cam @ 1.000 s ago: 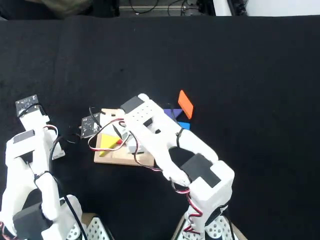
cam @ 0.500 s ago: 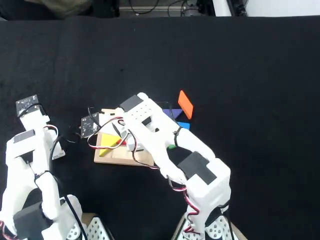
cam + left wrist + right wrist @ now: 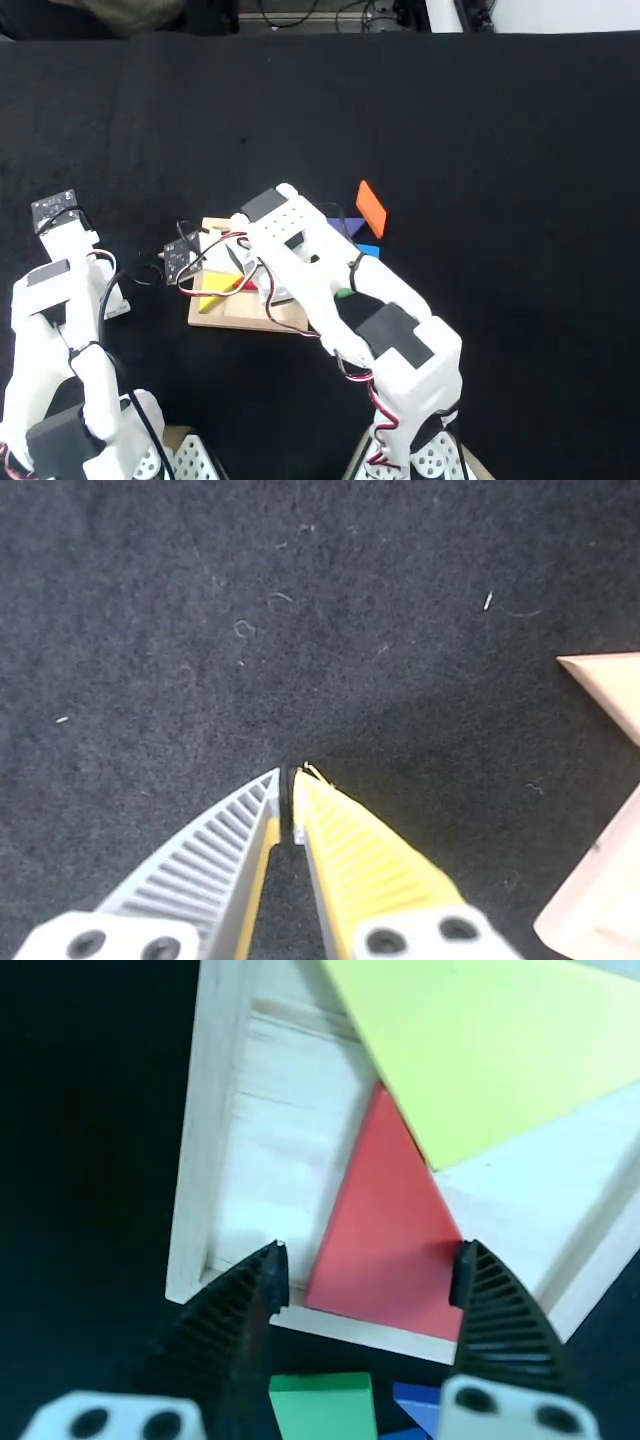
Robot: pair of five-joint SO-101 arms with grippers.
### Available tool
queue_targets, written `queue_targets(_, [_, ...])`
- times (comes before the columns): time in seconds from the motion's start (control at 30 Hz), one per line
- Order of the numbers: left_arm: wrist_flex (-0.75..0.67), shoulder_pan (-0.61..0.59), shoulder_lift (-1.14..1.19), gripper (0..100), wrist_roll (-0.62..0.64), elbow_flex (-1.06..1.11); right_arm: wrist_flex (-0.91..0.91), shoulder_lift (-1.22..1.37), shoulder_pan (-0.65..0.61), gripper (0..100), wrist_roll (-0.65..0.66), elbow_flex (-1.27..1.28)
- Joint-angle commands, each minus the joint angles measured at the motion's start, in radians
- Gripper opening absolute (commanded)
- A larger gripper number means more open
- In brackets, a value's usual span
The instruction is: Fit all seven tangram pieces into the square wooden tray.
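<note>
- Wooden tray (image 3: 240, 315) lies on the black counter (image 3: 500, 120); left of it, my left pincer (image 3: 292, 775) hangs pressed together.
- Inside: yellow triangle (image 3: 480, 1050), red triangle (image 3: 385, 1220).
- My right arm (image 3: 330, 290) arches over the tray, right pincer (image 3: 370, 1250) spread astride the red triangle.

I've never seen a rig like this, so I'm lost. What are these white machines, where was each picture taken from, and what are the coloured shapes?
These are two small robot arms at a table covered with a black cloth. One picture looks down on everything from above. The other two come from little cameras on each arm's wrist, looking along its jaws. The right arm hangs over a square wooden tray, jaws open and holding nothing. A yellow triangle and a red triangle lie inside the tray. A green piece and a blue piece lie just outside its rim. An orange piece and a purple piece are on the cloth nearby. The left arm stands off to the side, jaws shut on nothing.
</note>
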Motion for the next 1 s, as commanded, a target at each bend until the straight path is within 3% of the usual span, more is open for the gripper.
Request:
queue_targets(0.0, [-0.009,0.010,-0.021,3,0.002,-0.004,0.040,0.084,-0.015,25.1,0.044,0.028])
queue_targets(0.17, [-0.011,-0.002,-0.021,3,0.008,-0.005,0.114,0.147,-0.015,25.2,0.058,-0.059])
queue_targets(0.43, [-0.043,-0.203,-0.032,3,0.130,-0.027,0.299,0.323,-0.015,24.9,0.058,-0.312])
queue_targets(0.97, [-0.035,-0.292,-0.032,3,0.198,-0.056,0.319,0.346,-0.023,25.0,0.058,-0.449])
